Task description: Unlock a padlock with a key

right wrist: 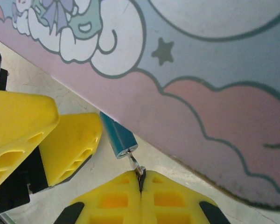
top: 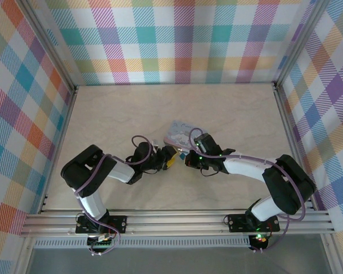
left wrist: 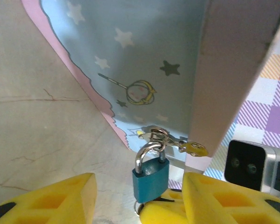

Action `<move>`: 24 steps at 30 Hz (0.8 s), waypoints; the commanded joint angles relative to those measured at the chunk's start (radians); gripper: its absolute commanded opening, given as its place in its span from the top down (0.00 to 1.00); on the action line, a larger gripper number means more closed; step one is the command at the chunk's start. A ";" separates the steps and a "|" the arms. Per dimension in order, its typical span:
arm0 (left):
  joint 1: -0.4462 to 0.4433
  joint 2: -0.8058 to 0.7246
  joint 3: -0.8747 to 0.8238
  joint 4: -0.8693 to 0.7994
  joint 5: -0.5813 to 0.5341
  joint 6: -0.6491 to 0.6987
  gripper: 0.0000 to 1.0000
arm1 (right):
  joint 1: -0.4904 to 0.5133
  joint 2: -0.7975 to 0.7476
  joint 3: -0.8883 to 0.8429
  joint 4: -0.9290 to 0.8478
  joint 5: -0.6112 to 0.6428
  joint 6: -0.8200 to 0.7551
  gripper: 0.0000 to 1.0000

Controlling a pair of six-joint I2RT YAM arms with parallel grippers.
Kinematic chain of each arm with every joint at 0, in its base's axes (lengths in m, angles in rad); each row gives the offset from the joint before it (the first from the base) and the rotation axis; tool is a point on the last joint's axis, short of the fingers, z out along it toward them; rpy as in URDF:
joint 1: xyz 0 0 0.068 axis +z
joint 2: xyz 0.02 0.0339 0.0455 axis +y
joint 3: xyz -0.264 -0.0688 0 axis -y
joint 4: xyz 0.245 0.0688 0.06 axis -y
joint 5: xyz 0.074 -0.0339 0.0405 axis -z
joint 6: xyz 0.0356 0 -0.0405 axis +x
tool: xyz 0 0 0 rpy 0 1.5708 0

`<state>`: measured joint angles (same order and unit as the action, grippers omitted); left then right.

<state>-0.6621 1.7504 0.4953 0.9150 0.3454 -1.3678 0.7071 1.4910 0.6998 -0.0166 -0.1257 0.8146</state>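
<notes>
Beside the tin [top: 180, 132], my right jaws pinch the key [right wrist: 135, 164] entering the padlock [left wrist: 150, 179]; my left jaws straddle it, spread, apparently to brace it.

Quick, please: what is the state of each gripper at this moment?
Left gripper: open around the tiny blue metal padlock.
Right gripper: closed on the thin silvery key at the padlock's base.

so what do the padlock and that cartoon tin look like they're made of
Padlock: the blue body looks like painted metal, smooth and dull; its shackle is bare silvery metal, it glints. Tin: probably thin printed sheet metal with a satin sheen, though card can't be ruled out.
</notes>
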 commanded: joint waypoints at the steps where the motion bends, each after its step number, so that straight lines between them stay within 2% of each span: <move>1: -0.022 0.025 -0.003 0.095 -0.028 -0.053 0.50 | -0.002 -0.006 0.039 0.004 -0.027 0.024 1.00; 24: -0.055 0.144 0.035 0.206 -0.038 -0.132 0.60 | -0.003 0.024 0.059 0.025 -0.056 0.056 1.00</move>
<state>-0.6998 1.8771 0.5106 1.0775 0.3195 -1.4780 0.7063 1.5105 0.7189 -0.0181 -0.1493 0.8566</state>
